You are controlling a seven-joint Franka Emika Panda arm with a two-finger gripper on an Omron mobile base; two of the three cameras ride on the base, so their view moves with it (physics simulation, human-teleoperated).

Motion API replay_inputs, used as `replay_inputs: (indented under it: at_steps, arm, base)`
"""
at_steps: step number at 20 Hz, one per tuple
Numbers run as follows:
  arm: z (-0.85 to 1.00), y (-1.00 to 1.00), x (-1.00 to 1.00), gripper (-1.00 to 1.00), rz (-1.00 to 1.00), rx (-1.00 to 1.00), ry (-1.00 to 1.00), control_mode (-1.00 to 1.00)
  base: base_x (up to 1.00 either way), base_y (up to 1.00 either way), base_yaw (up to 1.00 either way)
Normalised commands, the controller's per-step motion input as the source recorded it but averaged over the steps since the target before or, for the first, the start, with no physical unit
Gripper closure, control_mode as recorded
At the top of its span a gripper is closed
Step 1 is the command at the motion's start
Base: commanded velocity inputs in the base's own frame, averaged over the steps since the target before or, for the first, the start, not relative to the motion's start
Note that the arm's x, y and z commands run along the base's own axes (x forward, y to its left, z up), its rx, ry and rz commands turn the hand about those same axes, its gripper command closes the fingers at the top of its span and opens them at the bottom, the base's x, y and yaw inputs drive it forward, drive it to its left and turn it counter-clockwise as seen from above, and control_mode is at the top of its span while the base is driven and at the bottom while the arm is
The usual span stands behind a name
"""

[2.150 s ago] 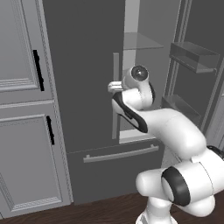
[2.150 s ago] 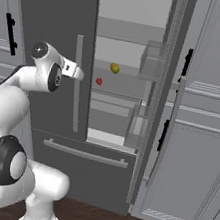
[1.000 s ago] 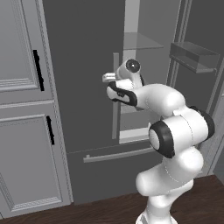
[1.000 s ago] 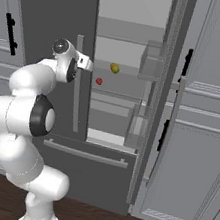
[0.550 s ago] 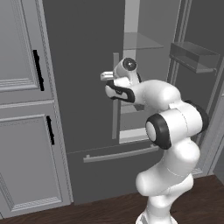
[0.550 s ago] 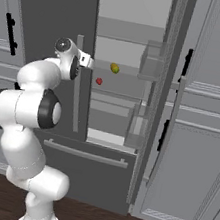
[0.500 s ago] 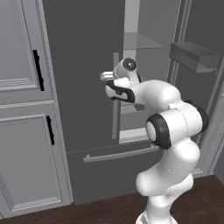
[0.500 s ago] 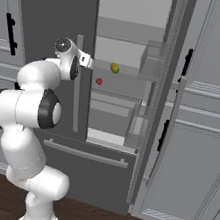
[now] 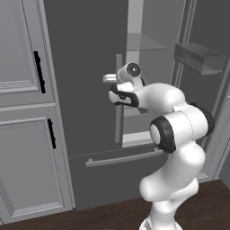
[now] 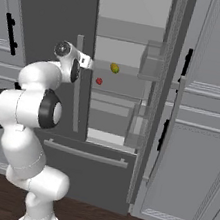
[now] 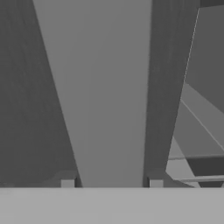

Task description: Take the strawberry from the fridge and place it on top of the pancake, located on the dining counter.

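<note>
Gripping the long grey bar handle (image 11: 105, 92) of the fridge's left door (image 9: 85, 76), the fingers (image 11: 68, 183) sit close on either side of it in the hand view, nearly touching its edges, so I judge them closed on the bar rather than standing free. In the left base view the gripper (image 9: 109, 79) is right at that handle, level with the upper shelves. The fridge (image 10: 117, 108) already has its right door (image 10: 163, 90) swung open, showing the pale interior and a door bin (image 10: 150, 60). The strawberry (image 10: 99, 81) lies on a glass shelf (image 10: 119, 94) inside, well apart from the gripper, and a small yellow item (image 10: 115, 68) sits on the same shelf, farther back and a little to its right. The left door looks shut or barely ajar. By my reading the task is at an early stage: access is being widened, while reaching in, picking up the berry, driving to the dining counter and setting it on the pancake all remain. The berry's tiny size will demand a careful, well-centred pinch.
</note>
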Motion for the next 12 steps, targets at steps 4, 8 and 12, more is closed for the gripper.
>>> replay_inputs:
  at_steps: [4, 8, 12]
  arm:
    - [0.02, 0.35, -0.39, 1.00, 0.00, 0.00, 0.00, -1.00]
    - [0.17, 0.67, -0.83, 1.00, -0.06, -0.01, 0.00, -1.00]
    - [0.16, 0.75, -0.81, 1.00, -0.12, -0.04, 0.00, -1.00]
  base:
    - [0.00, 0.00, 0.00]
    - [0.00, 0.00, 0.00]
    - [0.00, 0.00, 0.00]
